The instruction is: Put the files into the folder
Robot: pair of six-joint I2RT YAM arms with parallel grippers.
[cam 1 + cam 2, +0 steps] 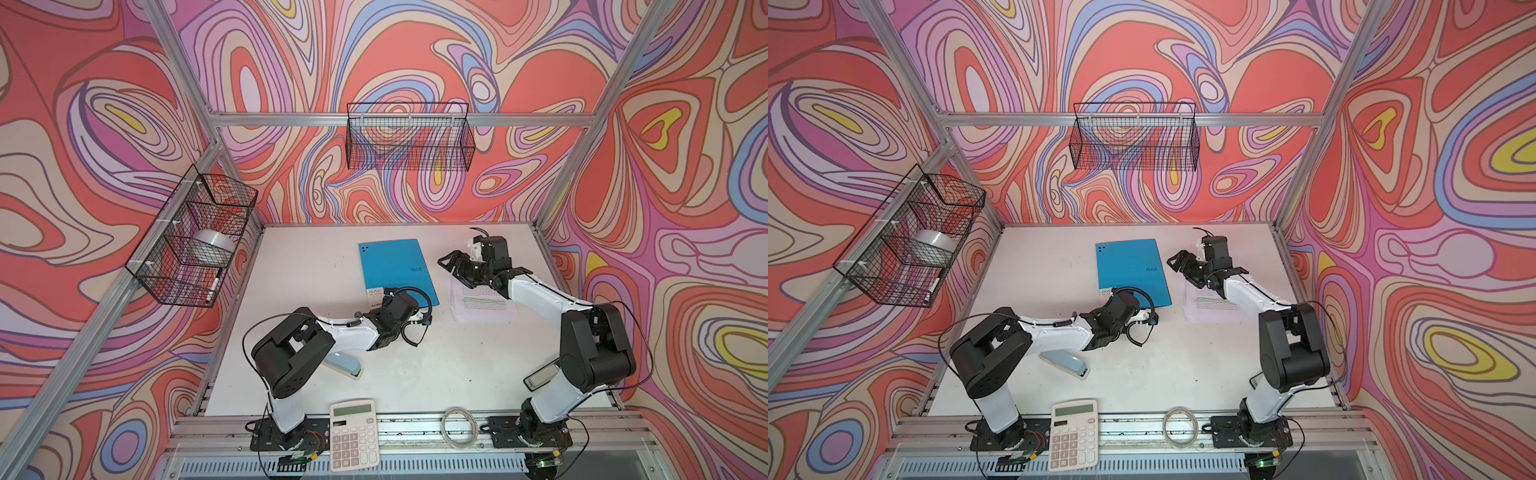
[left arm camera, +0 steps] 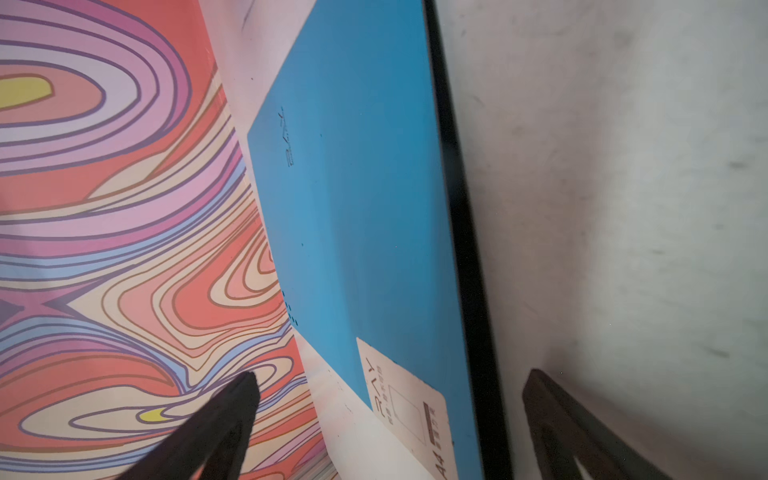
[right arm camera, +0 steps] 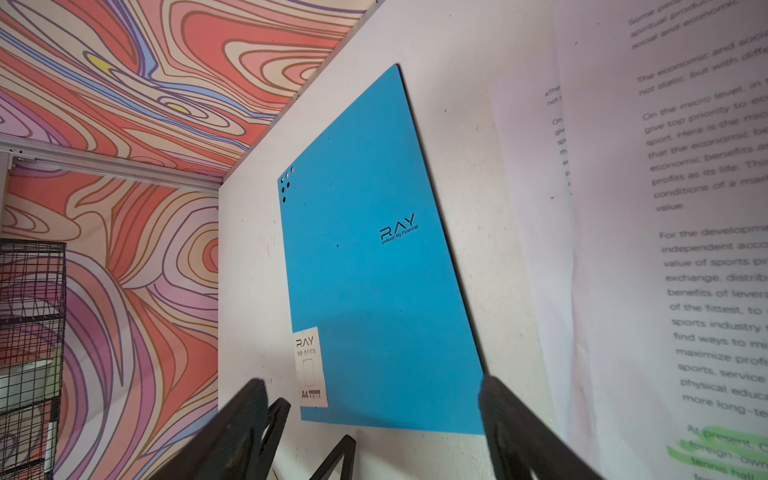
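Folder point(image 1: 395, 270): closed, flat, mid-table.
Files point(image 1: 484, 305): just right of folder.
Left gripper point(image 2: 390, 374): jaws wide at folder's near edge; contact unclear.
Right gripper point(image 3: 372, 382): jaws apart, empty.

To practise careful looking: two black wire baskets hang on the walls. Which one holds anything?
The left-wall basket: it holds a white bowl-like object and a marker, while the back-wall basket looks empty.

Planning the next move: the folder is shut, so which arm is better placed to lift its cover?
Probably left: the left gripper, open, straddles the near edge of the folder; the right gripper, also open, hangs by the papers.
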